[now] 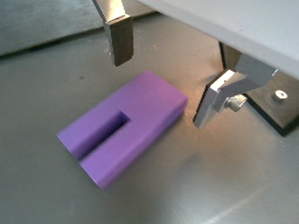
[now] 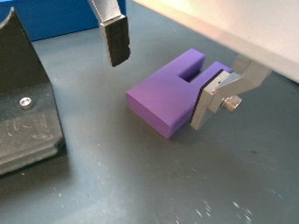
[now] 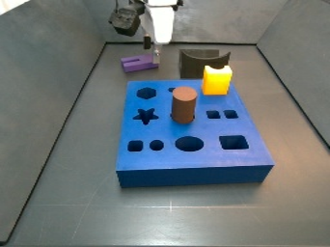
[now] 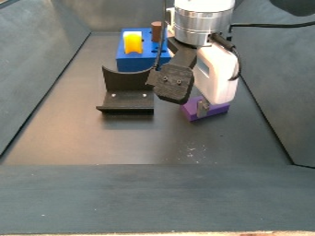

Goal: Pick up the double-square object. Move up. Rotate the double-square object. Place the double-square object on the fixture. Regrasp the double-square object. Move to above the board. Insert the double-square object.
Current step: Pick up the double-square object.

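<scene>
Low over the dark floor, the gripper (image 2: 163, 74) hangs with fingers (image 2: 114, 39) spread either side of the double-square object (image 2: 170, 90), apparently lined up to grasp it.

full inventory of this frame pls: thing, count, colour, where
double-square object: 1, purple, slotted, lying flat on the floor beside the board's far corner
fixture: 1, dark, standing on the floor next to the board
board: 1, blue, centre of the floor, with shaped cut-outs
yellow block: 1, yellow, standing in the board near the fixture
brown cylinder: 1, brown, upright in the board
gripper: 1, silver fingers, open, straddling the double-square object, not yet closed
</scene>
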Robot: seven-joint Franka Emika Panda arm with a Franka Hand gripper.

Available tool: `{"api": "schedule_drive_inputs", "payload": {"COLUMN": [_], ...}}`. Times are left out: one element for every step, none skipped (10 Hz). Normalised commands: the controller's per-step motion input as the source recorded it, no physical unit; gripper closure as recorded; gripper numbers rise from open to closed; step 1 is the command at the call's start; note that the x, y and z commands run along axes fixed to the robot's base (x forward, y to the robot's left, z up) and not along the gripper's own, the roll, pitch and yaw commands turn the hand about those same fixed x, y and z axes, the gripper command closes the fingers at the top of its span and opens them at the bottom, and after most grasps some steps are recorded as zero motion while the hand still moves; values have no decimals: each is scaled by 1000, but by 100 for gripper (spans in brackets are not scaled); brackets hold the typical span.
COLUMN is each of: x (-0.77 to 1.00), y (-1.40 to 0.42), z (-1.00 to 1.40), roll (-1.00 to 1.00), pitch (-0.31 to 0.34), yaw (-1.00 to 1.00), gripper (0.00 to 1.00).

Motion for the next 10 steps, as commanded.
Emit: {"api": "schedule_drive_inputs", "payload": {"x": [-191, -289, -209, -163, -126, -89, 0, 0, 0, 0], "y": [43, 151, 111, 69, 0, 0, 0, 0, 0, 0], "z": [-546, -603, -469, -374, -240, 0, 0, 0, 0, 0], "roll": [-11, -50, -50, -44, -36, 0, 6, 0, 0, 0], "pitch": [-131, -199, -174, -147, -133, -47, 0, 0, 0, 0], "yaw": [0, 0, 0, 0, 0, 0, 0, 0, 0, 0], "gripper": [0, 0, 0, 0, 0, 0, 0, 0, 100, 100]}}
